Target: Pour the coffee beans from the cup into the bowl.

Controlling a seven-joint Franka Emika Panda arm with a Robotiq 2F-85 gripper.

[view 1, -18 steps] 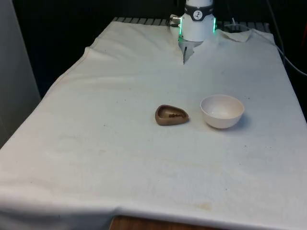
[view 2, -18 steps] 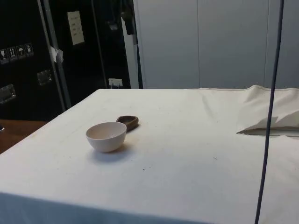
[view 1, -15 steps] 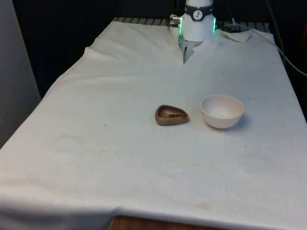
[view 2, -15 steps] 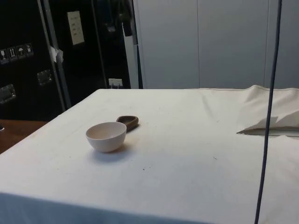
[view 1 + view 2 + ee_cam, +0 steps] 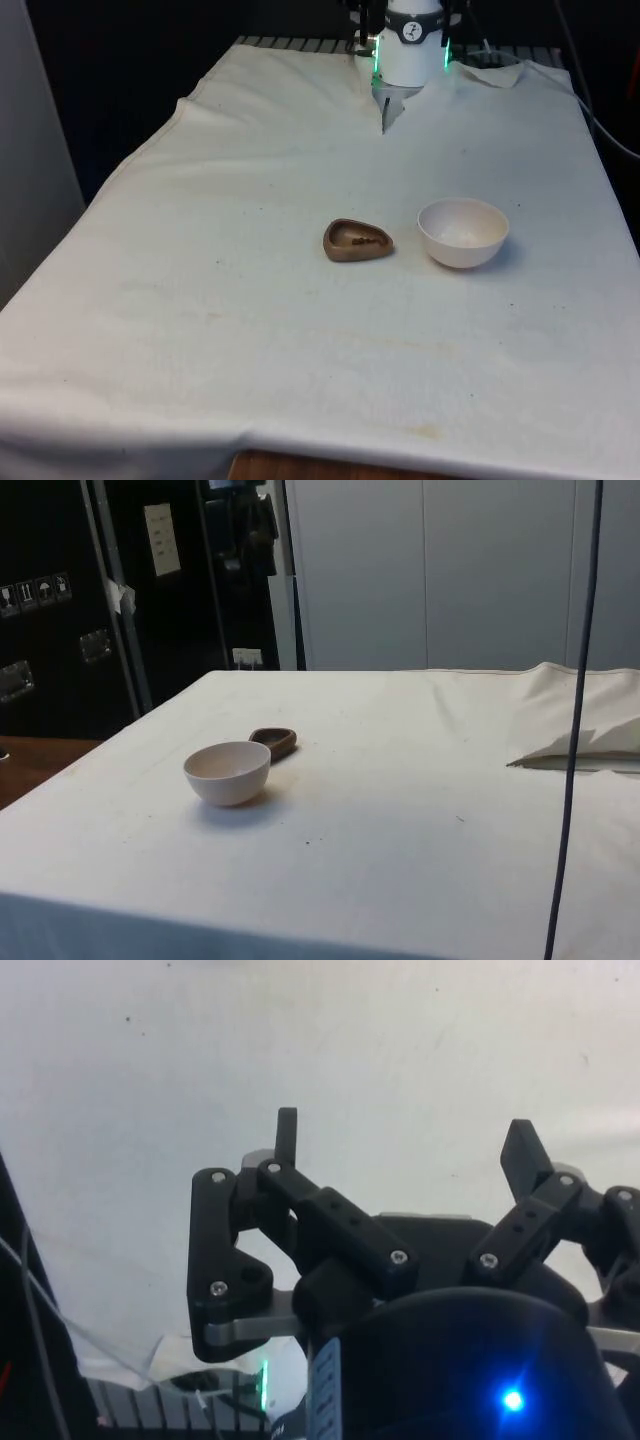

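We see the white cloth (image 5: 250, 300) covering the whole table, wrinkled along its edges, with a loose fold near the far end in the side view. On it, near the middle, sits the white bowl (image 5: 463, 231), upright. Nothing lies inside it. Just beside the bowl, at about nine o'clock from it in the front view and apart from it, sits the cup (image 5: 357, 240), a low brown dish with a rounded, almost triangular rim. A few dark coffee beans (image 5: 360, 239) lie in its bottom. In the side view the cup (image 5: 273, 741) sits just behind the bowl (image 5: 227, 771), at about one o'clock from it.

From the wrist view we see the gripper (image 5: 405, 1150) above bare cloth, its two black fingers (image 5: 287, 1135) spread well apart with nothing between them. In the front view the white arm's base (image 5: 412, 45) stands at twelve o'clock, at the table's far end, well apart from cup and bowl.
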